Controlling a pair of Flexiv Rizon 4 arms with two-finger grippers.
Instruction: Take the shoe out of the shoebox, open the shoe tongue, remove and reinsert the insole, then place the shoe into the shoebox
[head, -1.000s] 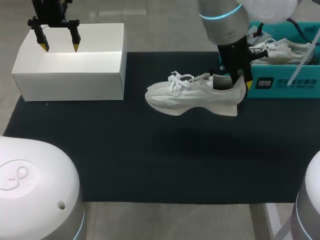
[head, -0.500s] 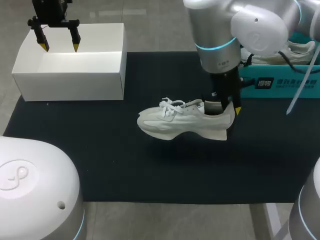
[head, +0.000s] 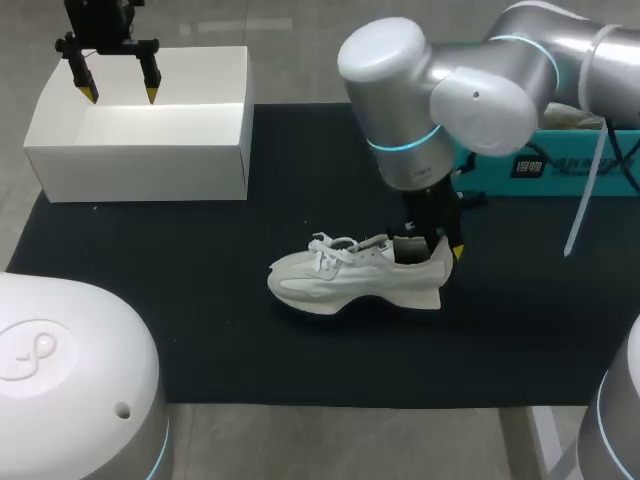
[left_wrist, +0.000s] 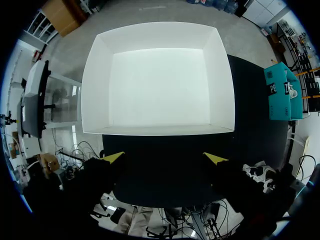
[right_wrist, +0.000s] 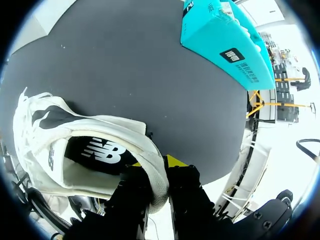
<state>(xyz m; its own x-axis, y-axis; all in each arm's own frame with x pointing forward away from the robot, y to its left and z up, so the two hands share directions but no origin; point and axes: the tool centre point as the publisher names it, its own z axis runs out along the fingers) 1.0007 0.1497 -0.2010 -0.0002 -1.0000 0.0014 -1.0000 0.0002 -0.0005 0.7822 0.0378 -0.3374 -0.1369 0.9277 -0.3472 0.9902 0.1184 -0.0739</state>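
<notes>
**Shoe pinched at the heel, toe pointing away from the right gripper**

The right gripper (head: 441, 246) is clamped on the heel collar (right_wrist: 156, 172) of the shoe (head: 350, 277), one finger inside the opening and one outside. The shoe's long axis runs straight out from this gripper, heel nearest and toe farthest, pointing toward the left arm's side. The sole sits at or just above the mat (head: 200, 320); contact cannot be confirmed.

The left gripper (head: 118, 92) is well apart from the shoe. Its fingers are spread and hold nothing, hanging over the near wall of the white box (head: 140, 165). The right arm is plainly the nearer.

The upper is soft off-white fabric with loose laces (head: 330, 246). The sole is thick and sculpted. The dark insole (right_wrist: 100, 152) lies flat inside. The teal box (head: 560, 165) stands behind the right gripper.
</notes>
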